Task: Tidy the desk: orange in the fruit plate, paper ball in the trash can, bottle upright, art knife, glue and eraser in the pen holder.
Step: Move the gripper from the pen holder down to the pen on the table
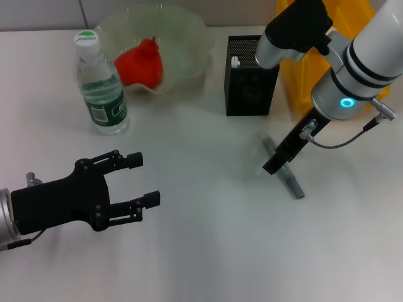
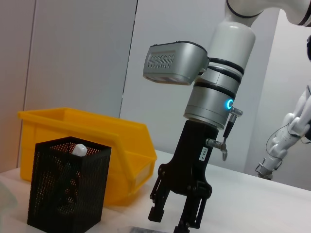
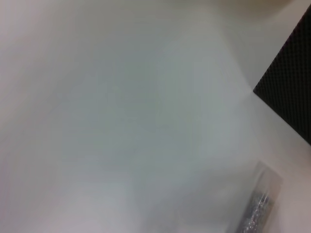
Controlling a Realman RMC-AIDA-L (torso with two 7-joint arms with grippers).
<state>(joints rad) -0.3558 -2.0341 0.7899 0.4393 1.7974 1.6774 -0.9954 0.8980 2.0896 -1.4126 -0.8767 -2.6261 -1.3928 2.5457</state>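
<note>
The bottle (image 1: 102, 85) carries green print on its white cap and a green label with a barcode, none of it legible; a small white tag on the right gripper (image 2: 176, 216) is likewise unreadable

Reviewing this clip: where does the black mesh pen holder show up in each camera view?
Head view: pen holder stands at upper centre, between the fruit plate and the trash can.
Left wrist view: lower left, in front of the yellow trash can.
Right wrist view: only a dark mesh corner at the right edge.
Shared landmark: the trash can, head and left wrist views.
</note>
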